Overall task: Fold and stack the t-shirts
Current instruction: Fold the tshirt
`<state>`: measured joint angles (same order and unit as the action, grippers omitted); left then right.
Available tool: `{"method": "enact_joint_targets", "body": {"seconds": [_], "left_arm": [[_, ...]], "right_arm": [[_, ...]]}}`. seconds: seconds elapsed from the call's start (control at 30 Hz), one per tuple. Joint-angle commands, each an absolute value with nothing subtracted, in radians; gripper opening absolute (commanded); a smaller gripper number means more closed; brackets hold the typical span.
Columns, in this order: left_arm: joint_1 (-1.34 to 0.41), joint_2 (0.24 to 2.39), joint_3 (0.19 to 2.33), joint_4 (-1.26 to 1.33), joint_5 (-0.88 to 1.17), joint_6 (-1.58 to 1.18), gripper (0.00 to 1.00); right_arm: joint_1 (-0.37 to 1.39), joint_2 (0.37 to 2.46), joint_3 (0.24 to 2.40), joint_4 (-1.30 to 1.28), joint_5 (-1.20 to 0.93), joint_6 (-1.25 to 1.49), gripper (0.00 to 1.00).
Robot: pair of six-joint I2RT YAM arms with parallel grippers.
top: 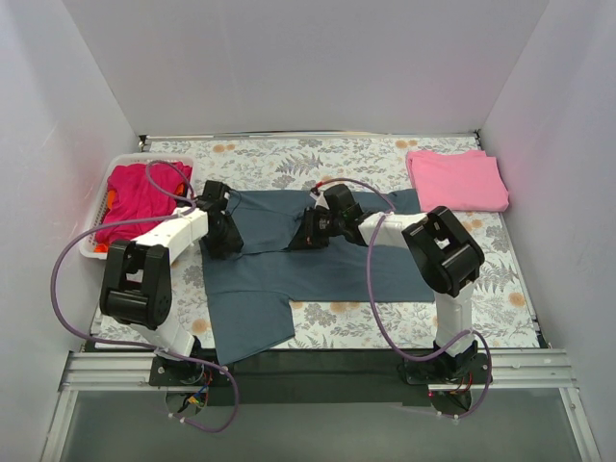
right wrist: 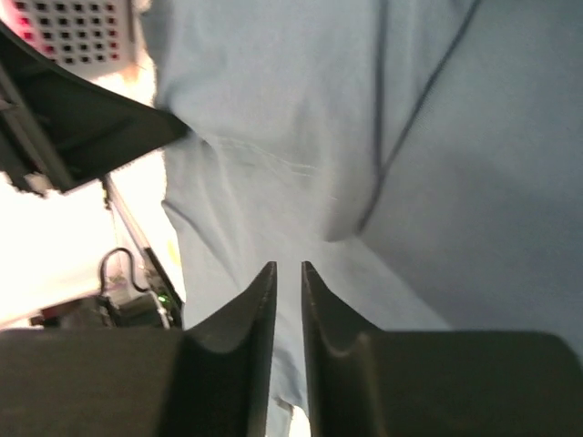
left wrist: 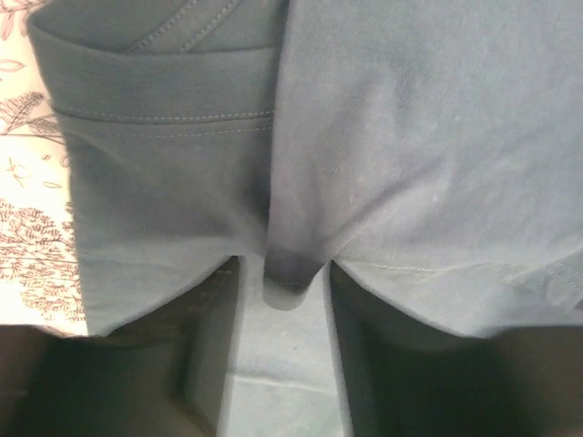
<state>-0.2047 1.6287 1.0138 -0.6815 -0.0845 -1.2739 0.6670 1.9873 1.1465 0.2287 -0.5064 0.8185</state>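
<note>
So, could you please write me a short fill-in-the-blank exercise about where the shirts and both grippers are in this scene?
1. The folded shirt at the far right corner of the table is light ____.
2. The magenta shirt lies inside the white ____.
3. Both the left gripper and the right gripper are down on the slate blue-grey ____.
4. In the left wrist view, a fold of cloth sits between the left gripper's ____.

Missing words: pink; basket; shirt; fingers

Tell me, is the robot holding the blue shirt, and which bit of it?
The left hand is partly open around a fold of the blue-grey t-shirt near a sleeve hem. The right hand is almost shut on the same shirt's middle; whether it grips cloth cannot be told.
</note>
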Motion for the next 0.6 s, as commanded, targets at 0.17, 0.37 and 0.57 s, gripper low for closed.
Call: {"method": "enact_joint_targets", "body": {"seconds": [0.17, 0.37, 0.57], "left_arm": [[-0.201, 1.505, 1.071, -0.695, -0.115, -1.264, 0.75], [-0.199, 1.629, 1.198, -0.626, -0.158, -1.269, 0.71], [-0.198, 1.853, 1.356, -0.577, -0.222, -1.278, 0.58]], "right_arm": [[0.594, 1.904, 1.221, 0.014, -0.413, 0.557, 0.41], [0.382, 1.784, 1.203, -0.104, -0.305, 0.377, 0.48], [0.143, 1.772, 1.195, -0.106, -0.319, 0.328, 0.48]]}}
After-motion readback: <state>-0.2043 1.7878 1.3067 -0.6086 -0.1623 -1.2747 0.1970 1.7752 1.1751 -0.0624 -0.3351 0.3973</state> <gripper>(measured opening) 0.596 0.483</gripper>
